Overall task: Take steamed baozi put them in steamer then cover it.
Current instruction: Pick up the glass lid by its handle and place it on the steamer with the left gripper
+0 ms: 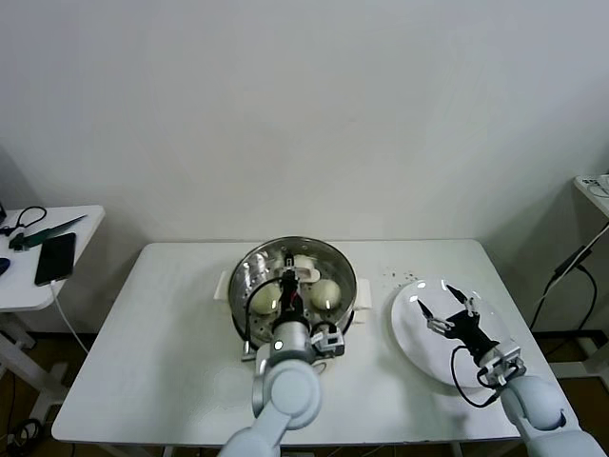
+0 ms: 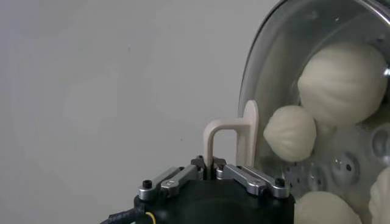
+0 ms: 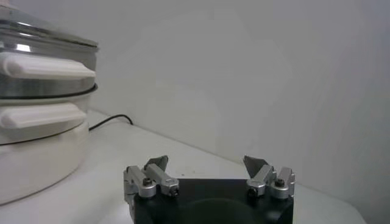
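The steamer (image 1: 249, 269) stands mid-table on its white pot base (image 3: 36, 152). The glass cover (image 2: 286, 55) lies over it. Through the glass I see several baozi (image 2: 342, 82), two of them plain in the head view (image 1: 326, 291). My left gripper (image 1: 288, 288) is above the cover's centre, shut on the white cover handle (image 2: 226, 135); in the left wrist view the gripper (image 2: 210, 167) pinches one leg of the handle. My right gripper (image 1: 447, 309) is open and empty over the white plate (image 1: 411, 335), to the right of the steamer; it also shows in the right wrist view (image 3: 207, 164).
A side table (image 1: 19, 295) at the far left holds a black phone (image 1: 55, 257) and cables. A black cable (image 3: 109, 119) runs on the table behind the pot. Small dark crumbs (image 1: 400, 276) lie near the plate. The wall is close behind.
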Tool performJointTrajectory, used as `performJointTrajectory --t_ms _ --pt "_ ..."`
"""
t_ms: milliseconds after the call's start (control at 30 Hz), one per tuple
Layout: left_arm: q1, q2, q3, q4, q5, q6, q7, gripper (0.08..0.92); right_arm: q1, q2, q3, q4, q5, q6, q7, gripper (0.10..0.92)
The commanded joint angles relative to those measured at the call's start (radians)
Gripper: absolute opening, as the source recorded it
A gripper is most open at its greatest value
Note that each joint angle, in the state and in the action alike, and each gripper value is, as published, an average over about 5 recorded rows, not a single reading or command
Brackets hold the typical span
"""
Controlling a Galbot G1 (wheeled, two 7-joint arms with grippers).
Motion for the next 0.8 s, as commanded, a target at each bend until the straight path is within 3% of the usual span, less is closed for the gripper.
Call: performJointTrajectory --t_ms 33,800 --pt "-0.005 0.002 -0.002 0.015 0.005 -0.005 -0.001 0.147 -0.002 0.001 0.005 0.000 -0.001 0.001 -0.002 0.823" --pt "0.001 0.008 -0.003 0.018 0.012 -0.017 -0.013 0.150 -0.009 0.009 0.018 0.003 -0.005 -0.001 -0.013 0.823"
